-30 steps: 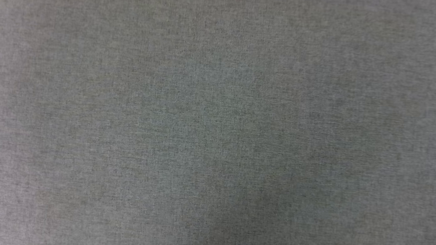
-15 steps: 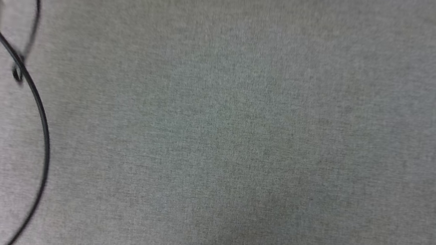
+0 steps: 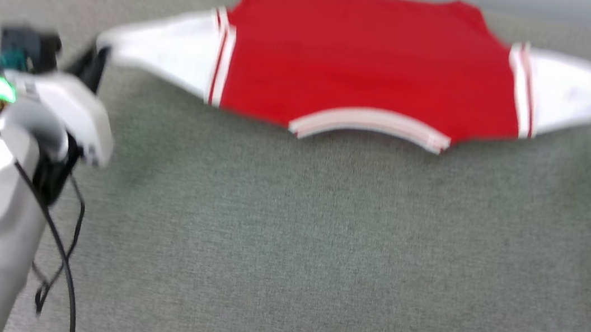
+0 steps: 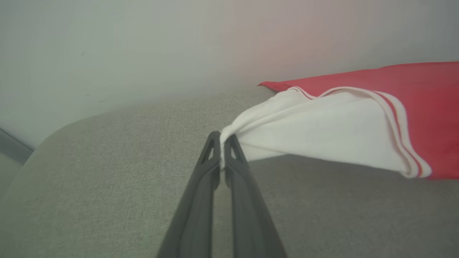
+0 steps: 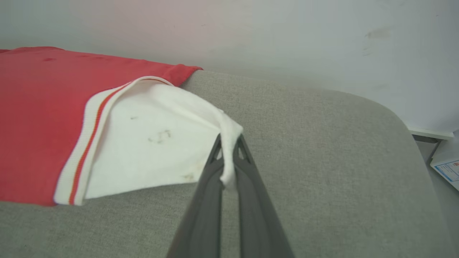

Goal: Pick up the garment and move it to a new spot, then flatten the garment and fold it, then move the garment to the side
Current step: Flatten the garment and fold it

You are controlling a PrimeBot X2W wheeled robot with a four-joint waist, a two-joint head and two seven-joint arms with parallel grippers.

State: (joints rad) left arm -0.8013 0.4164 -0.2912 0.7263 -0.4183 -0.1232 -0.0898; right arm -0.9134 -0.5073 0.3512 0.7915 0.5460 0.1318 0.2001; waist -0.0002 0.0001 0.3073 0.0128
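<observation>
Garment, a red jersey shirt with white sleeves and red-and-white striped trim, lies spread across the upper part of the head view on a grey woven fabric surface. Its long axis runs sleeve to sleeve, left to right.

- Far left: the left gripper has its two dark fingers pinched on the tip of the left white sleeve, which is raised off the surface.
- Centre: the red body sits between both arms, curved striped neck trim toward the robot.
- Far right: the right gripper is clamped on the tip of the right white sleeve.

Each arm is equally near its own end, so any flattening pull would likely act along this axis.

Limits: the head view is blurred, the right gripper body is cut off at the frame edge, and no lettering shows.
</observation>
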